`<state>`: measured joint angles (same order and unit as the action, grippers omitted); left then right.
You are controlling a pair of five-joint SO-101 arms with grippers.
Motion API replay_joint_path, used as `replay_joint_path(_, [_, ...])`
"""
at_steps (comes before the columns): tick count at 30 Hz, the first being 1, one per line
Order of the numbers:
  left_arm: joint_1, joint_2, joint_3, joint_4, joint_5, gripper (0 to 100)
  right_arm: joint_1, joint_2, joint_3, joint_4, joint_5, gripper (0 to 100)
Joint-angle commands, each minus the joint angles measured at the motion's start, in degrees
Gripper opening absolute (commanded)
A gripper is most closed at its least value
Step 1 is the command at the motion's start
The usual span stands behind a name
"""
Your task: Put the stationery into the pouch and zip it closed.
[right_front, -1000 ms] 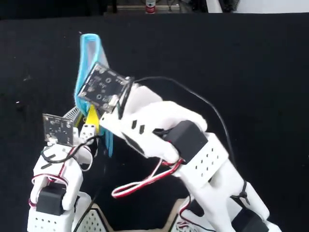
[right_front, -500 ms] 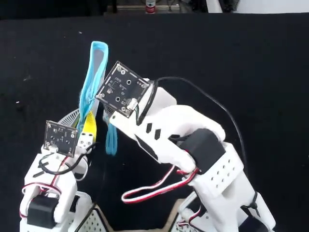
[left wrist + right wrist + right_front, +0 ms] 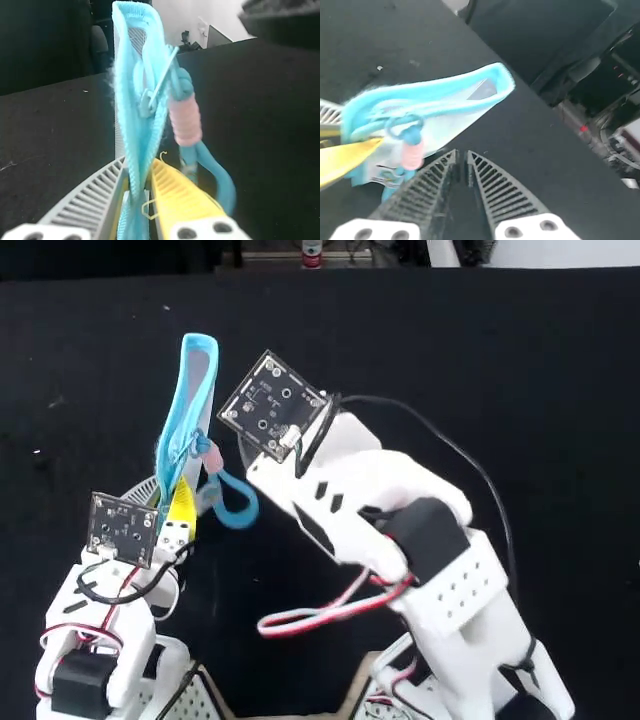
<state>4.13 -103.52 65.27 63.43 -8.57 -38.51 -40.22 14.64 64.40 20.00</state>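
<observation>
Pouch [image 3: 190,405]: we log one light blue pouch, standing on edge, with its near end pinched in the left gripper [image 3: 176,502] and its far end pointing away from both arms. We cannot tell whether it touches the surface [image 3: 500,360].
Pouch material: soft blue fabric border around a pale mesh panel, with a rounded far corner. It is long and narrow when seen from above.
Zip pull [image 3: 161,82]: a thin light blue tab hanging against the pouch's side.
Bead [image 3: 212,458]: a pink, ribbed cylinder threaded just below the zip pull.
Cord loop [image 3: 236,504]: a smooth blue cord that hangs from the bead and curls out to the side of the pouch nearer the right arm.
Left gripper fingers: one yellow finger [image 3: 182,200] and one grey finger [image 3: 92,197], both ribbed plastic. We record them clamped on the pouch's lower edge, with the fabric sandwiched between them.
Right gripper [image 3: 462,155]: two dark grey ribbed fingers drawn almost together, with a thin slit between them and nothing held. We place them just beside the pouch's flat side, near the bead and apart from the fabric.
Surface: matte black cloth.
</observation>
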Motion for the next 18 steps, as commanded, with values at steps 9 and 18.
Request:
replay_joint_path(9, [0.40,0.18,-2.68,0.35,-0.44,3,-6.77,-3.74,10.68,-10.11,-5.80,16.6])
replay_joint_path(18, [0.40,0.18,-2.68,0.35,-0.44,3,-10.20,-3.38,16.92,-22.42,-5.54,16.9])
